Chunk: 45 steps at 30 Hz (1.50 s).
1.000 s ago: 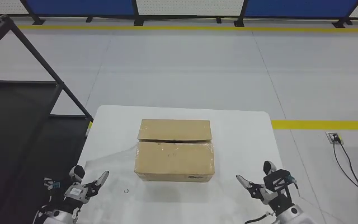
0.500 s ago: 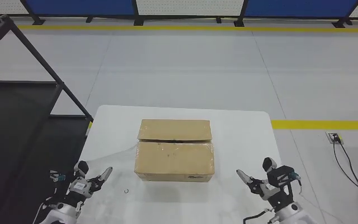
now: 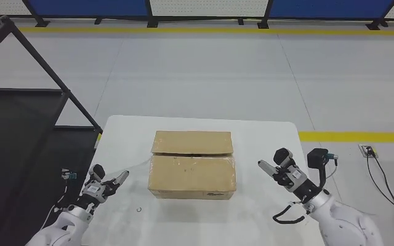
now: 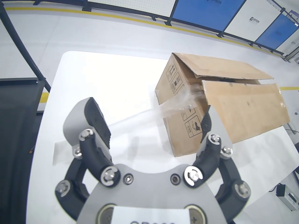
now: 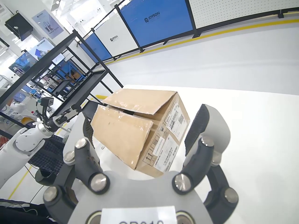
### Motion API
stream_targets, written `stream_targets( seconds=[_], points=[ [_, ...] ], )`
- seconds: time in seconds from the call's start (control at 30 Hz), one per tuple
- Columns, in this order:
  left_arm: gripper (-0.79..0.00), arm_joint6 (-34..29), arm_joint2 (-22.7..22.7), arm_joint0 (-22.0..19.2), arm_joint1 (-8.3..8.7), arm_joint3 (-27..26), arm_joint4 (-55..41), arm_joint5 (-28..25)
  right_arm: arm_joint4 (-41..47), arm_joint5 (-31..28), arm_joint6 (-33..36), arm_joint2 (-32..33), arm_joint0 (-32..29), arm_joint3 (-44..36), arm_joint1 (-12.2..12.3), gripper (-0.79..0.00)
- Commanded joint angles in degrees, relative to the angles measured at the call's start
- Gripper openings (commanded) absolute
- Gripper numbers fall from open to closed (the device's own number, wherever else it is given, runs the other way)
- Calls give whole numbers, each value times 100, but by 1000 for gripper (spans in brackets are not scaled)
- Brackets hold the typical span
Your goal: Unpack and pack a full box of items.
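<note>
Left wrist view reveals loose clear tape (image 4: 163, 108) trailing from the box (image 3: 192, 175). The left pincer (image 3: 111, 175) and right pincer (image 3: 271, 161) flank it over the counter (image 3: 123, 141), both spread wide and empty.

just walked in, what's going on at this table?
A two-armed robot faces a cardboard box in the middle of a white table. The left end effector and right end effector hover open on either side, touching nothing. The top flaps are folded over but unsealed, and a clear tape strip hangs loose off the left-arm end.
</note>
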Motion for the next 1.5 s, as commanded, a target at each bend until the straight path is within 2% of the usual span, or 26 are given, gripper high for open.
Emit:
stream_targets(
  seconds=[0.0,0.3,0.37,0.43,0.6,0.83,1.17,1.27,1.47],
  points=[
    [0,0,0,0,0,0,1,0,0,1,0,0,1,0,0,0],
    [0,0,0,0,0,0,1,0,93,-8,-20,-60,32,22,-7,0],
    [0,-101,52,-50,6,-13,-116,-183,202,-113,-63,-224,197,188,-21,0],
    [0,-498,60,-312,37,117,-42,-232,490,-109,-57,-380,398,508,-41,0],
    [0,-969,258,-949,75,680,-341,-667,864,-375,132,-869,981,1245,-89,0],
    [0,-1442,422,-1483,103,1215,-922,-862,1985,-1756,622,-1552,1973,2841,-180,0],
    [0,-1437,443,-1475,101,1196,-940,-884,1894,-1774,728,-1574,2085,2968,-174,0],
    [0,-1398,505,-1416,102,1130,-1009,-920,1942,-1602,725,-1606,2043,2916,-176,0],
    [0,-1237,535,-1371,108,1180,-1172,-870,2646,-1505,1214,-1695,2204,3186,-175,0]
  ],
)
